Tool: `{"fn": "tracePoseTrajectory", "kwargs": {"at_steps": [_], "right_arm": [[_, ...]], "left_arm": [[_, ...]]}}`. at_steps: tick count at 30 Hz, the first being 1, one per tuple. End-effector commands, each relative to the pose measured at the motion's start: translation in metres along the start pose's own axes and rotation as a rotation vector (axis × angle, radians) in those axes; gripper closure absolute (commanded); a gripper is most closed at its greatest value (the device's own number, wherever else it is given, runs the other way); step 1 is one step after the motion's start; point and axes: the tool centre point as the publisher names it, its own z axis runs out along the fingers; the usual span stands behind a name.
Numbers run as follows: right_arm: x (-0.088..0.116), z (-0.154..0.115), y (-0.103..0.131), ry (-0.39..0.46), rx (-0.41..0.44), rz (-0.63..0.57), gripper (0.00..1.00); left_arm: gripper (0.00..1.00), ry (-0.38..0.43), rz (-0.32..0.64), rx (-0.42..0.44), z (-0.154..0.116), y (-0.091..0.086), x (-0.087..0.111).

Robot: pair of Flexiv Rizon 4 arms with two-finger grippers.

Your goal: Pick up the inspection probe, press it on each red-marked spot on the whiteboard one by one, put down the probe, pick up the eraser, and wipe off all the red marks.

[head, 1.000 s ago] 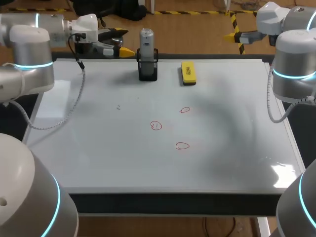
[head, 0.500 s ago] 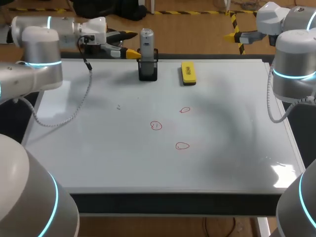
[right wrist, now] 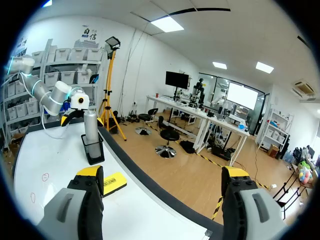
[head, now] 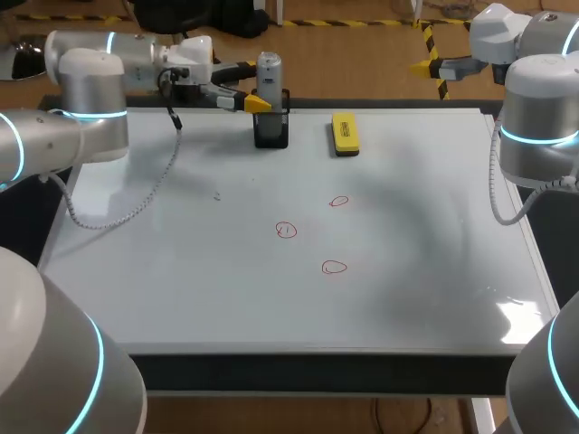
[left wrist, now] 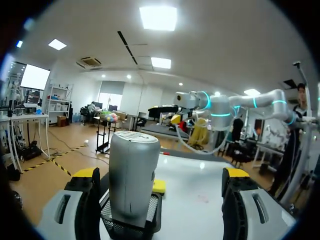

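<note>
Whiteboard (head: pixel 271 298) covers the whole tabletop in the head view, with three red marks (head: pixel 334 267) circled around its middle. At the far edge the grey probe (head: pixel 268 72) stands upright in a black mesh holder (head: pixel 270 127), and the yellow eraser (head: pixel 345 133) lies flat just right of it. The left gripper (head: pixel 252 85) comes in from the far left with its fingers apart, right up against the probe's left side. The right gripper (head: pixel 434 65) hangs off the far right corner, well apart from everything.

Left wrist view: the probe sits between the spread fingers of the left gripper (left wrist: pixel 159 175), much closer to one finger than the other, and they're not clamped on it. The holder sits under the probe, and a bit of the eraser peeks out behind.

Right wrist view: the right gripper (right wrist: pixel 162 172) is wide apart with nothing in it. Probe, holder and eraser all sit ahead of it on the board.

So the step is grabbing the probe. Best bet is probably to centre it between the fingers first, close on the grey body above the mesh rim, then lift straight up so the holder doesn't tip or tag along.
</note>
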Motion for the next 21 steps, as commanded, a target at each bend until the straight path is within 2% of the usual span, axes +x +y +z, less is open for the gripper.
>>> {"fn": "tracePoseTrajectory", "kwargs": {"at_steps": [1,11,21], "right_arm": [[0.0,0.0,0.0,0.0,0.0,0.0,0.0],[0.0,0.0,0.0,0.0,0.0,0.0,0.0],[0.0,0.0,0.0,0.0,0.0,0.0,0.0]], "left_arm": [[0.0,0.011,-0.009,0.008,0.008,0.006,-0.007],[0.0,0.006,-0.005,0.002,0.026,0.013,-0.007],[0.0,-0.009,0.008,0.015,0.03,0.014,-0.01]]}}
